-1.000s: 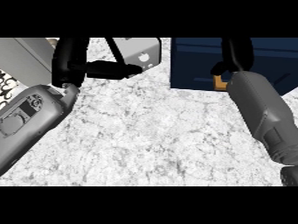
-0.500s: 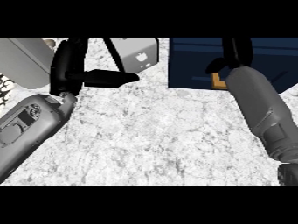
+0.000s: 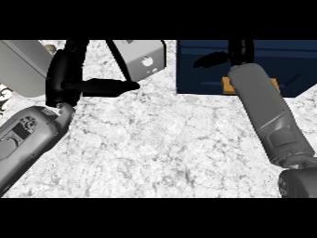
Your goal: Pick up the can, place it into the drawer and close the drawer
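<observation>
So the white marbled tabletop (image 3: 161,148) fills most of the head view, with both grey forearms coming up from the lower edge. Along the far edge on the right sits the dark blue drawer (image 3: 257,65), seen from above, with an orange-yellow bit (image 3: 228,85) showing at its near wall, half hidden by the right forearm; can't tell what it is. At the far left edge there's a light grey boxy thing (image 3: 13,65), and next to it, near the middle of the far edge, a smaller grey box with a little logo on its face (image 3: 143,58). The left hand (image 3: 68,79) is up by the far left part of the tabletop, fingers straight, thumb stuck out sideways toward the middle, holding nothing. The right hand (image 3: 238,51) is over the drawer and mostly cut off by the top edge, so I can't tell if it's open or closed. The can itself isn't showing anywhere.
</observation>
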Motion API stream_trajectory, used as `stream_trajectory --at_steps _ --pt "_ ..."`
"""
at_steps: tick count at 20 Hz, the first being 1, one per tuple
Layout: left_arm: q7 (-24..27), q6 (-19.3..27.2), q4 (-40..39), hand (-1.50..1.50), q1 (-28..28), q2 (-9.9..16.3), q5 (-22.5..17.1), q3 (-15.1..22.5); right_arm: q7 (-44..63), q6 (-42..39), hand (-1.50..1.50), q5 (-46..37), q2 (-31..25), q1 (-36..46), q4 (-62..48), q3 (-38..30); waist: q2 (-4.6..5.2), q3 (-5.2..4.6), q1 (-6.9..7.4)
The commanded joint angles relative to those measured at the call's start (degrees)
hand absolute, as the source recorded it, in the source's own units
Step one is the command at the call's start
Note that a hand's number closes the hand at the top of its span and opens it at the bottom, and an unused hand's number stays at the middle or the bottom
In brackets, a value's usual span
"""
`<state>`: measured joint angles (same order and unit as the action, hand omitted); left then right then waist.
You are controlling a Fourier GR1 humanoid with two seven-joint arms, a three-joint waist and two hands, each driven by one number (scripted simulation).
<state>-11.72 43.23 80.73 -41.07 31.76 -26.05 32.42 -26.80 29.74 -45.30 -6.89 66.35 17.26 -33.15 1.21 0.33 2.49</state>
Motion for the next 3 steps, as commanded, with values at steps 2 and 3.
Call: stream_trajectory --at_steps 2,3 --pt "-1.59 -0.28 1.76 -1.5 1.54 0.57 0.61 -1.26 -2.34 -1.63 -1.5 6.6 1.73 1.57 0.54 -4.59 -0.45 -0.24 0.11" --pt "-0.36 -1.18 2.4 -1.5 2.81 0.89 0.05 -2.16 -0.79 -2.26 -1.5 6.95 1.12 3.93 0.69 -4.86 -0.45 -0.27 0.33"
